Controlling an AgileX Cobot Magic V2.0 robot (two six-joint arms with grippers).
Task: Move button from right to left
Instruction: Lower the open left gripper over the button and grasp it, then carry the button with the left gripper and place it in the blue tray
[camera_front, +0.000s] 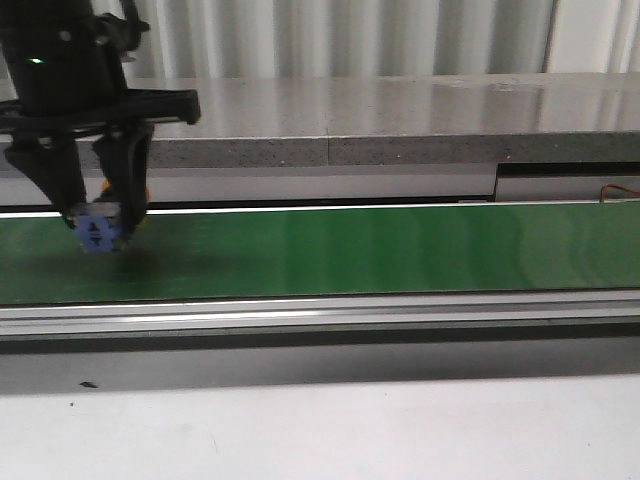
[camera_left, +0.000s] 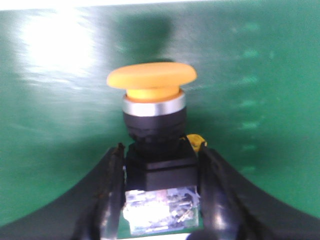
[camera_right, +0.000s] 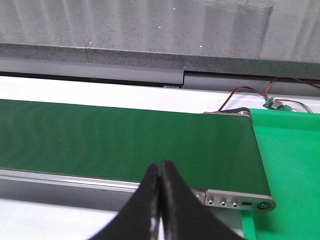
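Note:
The button (camera_left: 152, 115) has a yellow mushroom cap, a silver ring, a black collar and a translucent blue-grey block. My left gripper (camera_left: 160, 162) is shut on its black body, one finger on each side. In the front view the left gripper (camera_front: 100, 215) holds the button (camera_front: 100, 232) at the far left of the green belt (camera_front: 380, 250), low over or on the belt surface; I cannot tell which. My right gripper (camera_right: 160, 170) is shut and empty, held back in front of the belt, pointing towards it. It is out of the front view.
A grey stone ledge (camera_front: 400, 120) runs behind the belt. A metal rail (camera_front: 320, 318) borders the belt's near side, with the white table (camera_front: 320, 430) in front. Red and black wires (camera_right: 250, 95) and a bright green mat (camera_right: 287, 165) lie beyond the belt's right end.

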